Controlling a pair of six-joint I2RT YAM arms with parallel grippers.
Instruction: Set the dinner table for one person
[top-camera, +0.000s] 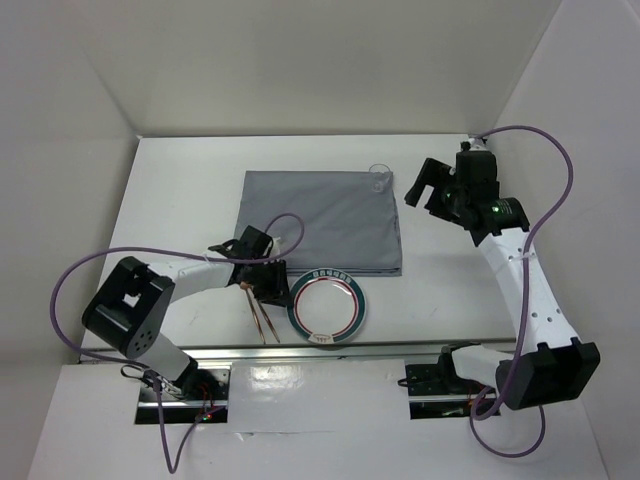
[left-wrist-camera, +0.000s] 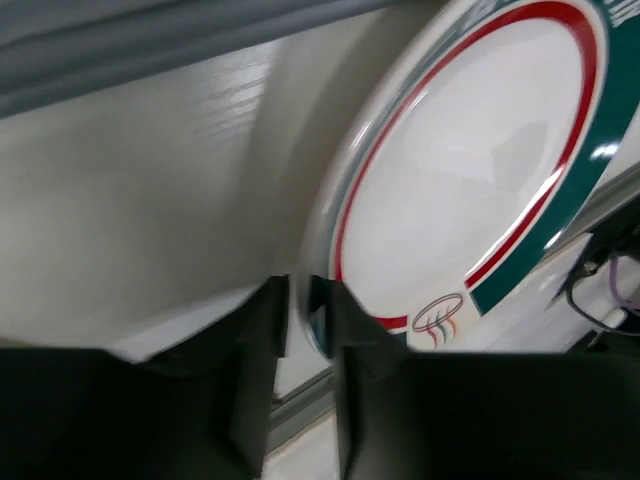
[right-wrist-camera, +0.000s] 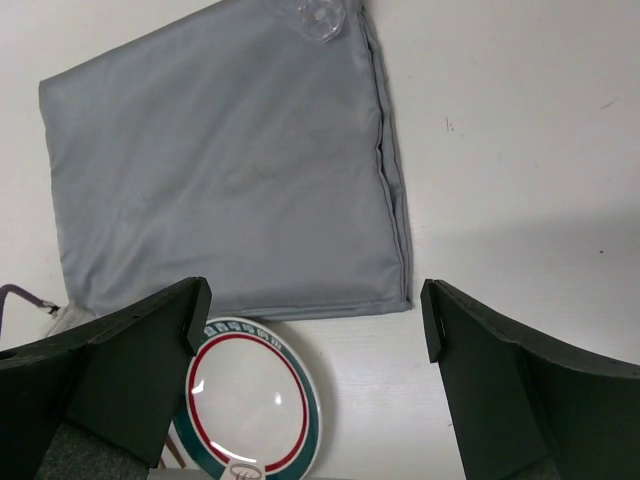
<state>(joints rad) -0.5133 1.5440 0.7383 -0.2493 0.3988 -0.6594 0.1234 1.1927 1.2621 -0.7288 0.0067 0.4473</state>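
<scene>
Left gripper (left-wrist-camera: 305, 300) is down low at the rim of the plate (left-wrist-camera: 470, 170). Its two fingers are close together with only a thin slit between them, and the teal edge of the plate sits right in that slit. The wrist view is blurry, so I honestly can't tell if it's clamped on the rim or just straddling it. The rest of the plate spreads out ahead of the fingers and to their right. In the top view a pair of thin copper-coloured cutlery pieces lies just beside this gripper, on the side away from the plate.

Right gripper (right-wrist-camera: 315, 310) is spread wide with nothing between its fingers, up in the air. Straight below and ahead of it is the grey cloth mat (right-wrist-camera: 220, 160), with a small clear glass thing (right-wrist-camera: 320, 18) at the mat's far corner.

The dinner table (right-wrist-camera: 520, 120) is the white top under both grippers. The mat, the plate and the cutlery all lie on it.
</scene>
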